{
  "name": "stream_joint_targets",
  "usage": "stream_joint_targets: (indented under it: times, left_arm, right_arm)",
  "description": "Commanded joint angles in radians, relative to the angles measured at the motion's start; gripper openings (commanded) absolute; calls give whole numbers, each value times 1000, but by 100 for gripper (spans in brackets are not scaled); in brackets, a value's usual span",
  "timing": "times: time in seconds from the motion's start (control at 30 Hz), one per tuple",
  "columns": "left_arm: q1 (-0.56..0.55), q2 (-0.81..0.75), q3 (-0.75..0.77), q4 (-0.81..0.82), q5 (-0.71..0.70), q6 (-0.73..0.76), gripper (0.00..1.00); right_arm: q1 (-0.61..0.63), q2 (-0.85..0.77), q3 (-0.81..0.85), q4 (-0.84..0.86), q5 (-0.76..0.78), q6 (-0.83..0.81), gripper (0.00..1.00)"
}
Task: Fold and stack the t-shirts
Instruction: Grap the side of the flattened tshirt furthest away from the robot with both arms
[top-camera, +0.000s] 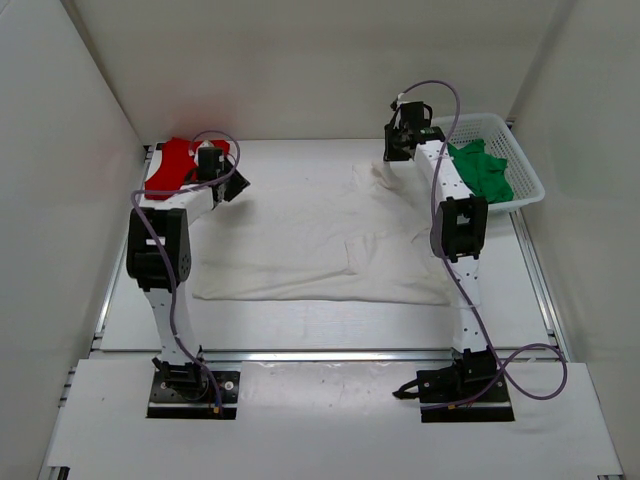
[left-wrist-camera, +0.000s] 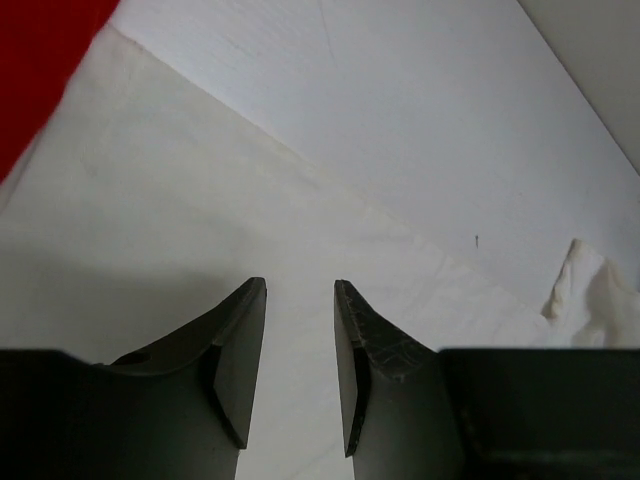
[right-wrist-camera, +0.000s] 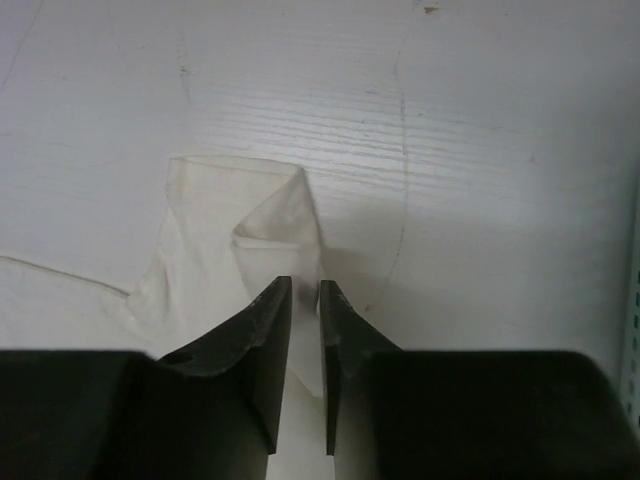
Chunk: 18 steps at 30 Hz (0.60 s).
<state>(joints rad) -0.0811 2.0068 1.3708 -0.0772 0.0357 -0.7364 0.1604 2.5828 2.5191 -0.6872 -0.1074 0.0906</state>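
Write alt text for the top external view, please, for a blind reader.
A white t-shirt lies spread on the table, the left gripper and right gripper at its far corners. A red t-shirt lies far left; a green t-shirt sits in a basket far right.

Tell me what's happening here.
A white cloth t-shirt lies flat centrally. The left gripper hovers open over its far left corner, beside the red cloth t-shirt. The right gripper, jaws barely apart, sits at a raised fold at the far right corner; grip unclear. The green cloth t-shirt lies in the white plastic mesh basket.
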Motion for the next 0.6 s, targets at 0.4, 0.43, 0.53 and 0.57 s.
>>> stream_joint_targets:
  times: [0.4, 0.43, 0.53, 0.57]
  left_arm:
    - [58, 388, 718, -478, -146, 175, 47]
    - [66, 417, 741, -516, -145, 178, 47]
    - [75, 437, 803, -556, -142, 192, 48]
    - [75, 435, 806, -556, -145, 193, 47]
  right_arm:
    - [-45, 5, 21, 40, -58, 26, 6]
    - [-47, 8, 15, 51, -99, 37, 23]
    - [-49, 19, 20, 51, -182, 60, 42]
    - [-55, 19, 21, 45, -190, 57, 45]
